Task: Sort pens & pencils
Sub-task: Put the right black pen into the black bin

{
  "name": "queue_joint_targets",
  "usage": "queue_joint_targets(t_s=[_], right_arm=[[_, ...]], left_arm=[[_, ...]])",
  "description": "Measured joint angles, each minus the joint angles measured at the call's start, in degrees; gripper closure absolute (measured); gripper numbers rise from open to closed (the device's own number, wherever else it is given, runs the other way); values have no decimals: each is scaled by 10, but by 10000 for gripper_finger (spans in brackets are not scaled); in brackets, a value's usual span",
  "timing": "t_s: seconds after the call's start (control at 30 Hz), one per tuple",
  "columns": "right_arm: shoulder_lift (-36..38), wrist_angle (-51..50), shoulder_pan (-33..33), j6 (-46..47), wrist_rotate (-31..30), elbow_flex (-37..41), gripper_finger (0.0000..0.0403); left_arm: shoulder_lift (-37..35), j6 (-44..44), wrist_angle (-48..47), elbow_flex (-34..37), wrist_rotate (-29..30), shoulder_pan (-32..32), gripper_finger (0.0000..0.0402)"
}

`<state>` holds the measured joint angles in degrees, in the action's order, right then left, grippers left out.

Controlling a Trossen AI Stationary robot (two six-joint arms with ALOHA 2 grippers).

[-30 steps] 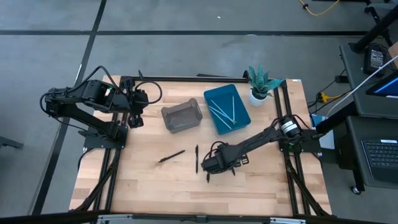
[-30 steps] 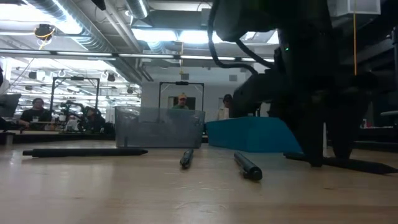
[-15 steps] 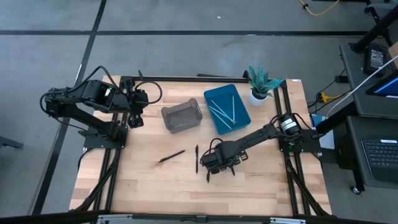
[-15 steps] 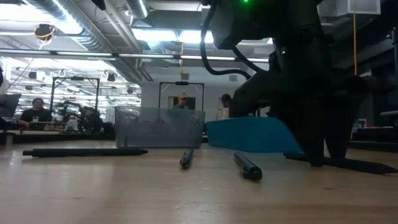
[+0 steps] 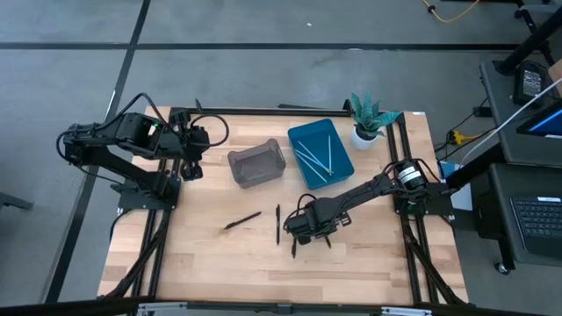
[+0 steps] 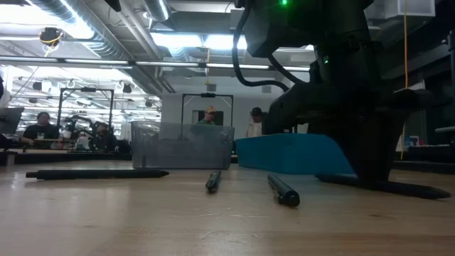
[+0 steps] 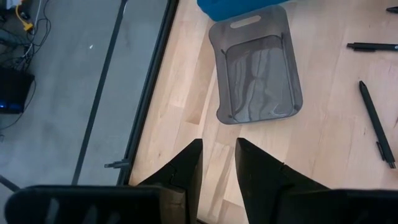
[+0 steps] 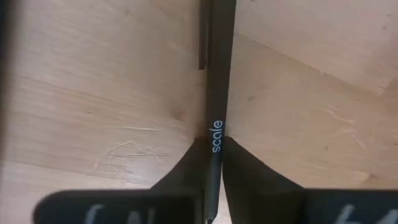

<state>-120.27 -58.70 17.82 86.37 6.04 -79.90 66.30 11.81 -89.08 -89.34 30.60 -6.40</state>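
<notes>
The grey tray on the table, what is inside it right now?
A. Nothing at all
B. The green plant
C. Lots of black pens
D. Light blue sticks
A. The grey tray shows only its bare floor in the left wrist view, while the light sticks lie in the blue tray and the loose black pens lie on the table.
</notes>
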Motion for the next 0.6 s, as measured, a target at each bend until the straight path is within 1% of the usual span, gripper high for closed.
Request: queue_joint_targets(t_s=[0.03, 0.23, 0.6], right_arm=[[0, -1, 0, 0, 0, 0, 374], [0, -1, 0, 1, 13, 1, 374], [-4, -14, 0, 1, 11, -24, 375]], left_arm=[[0, 0, 0, 0, 0, 0, 312], [0, 0, 0, 0, 0, 0, 312], [0, 0, 0, 0, 0, 0, 312]])
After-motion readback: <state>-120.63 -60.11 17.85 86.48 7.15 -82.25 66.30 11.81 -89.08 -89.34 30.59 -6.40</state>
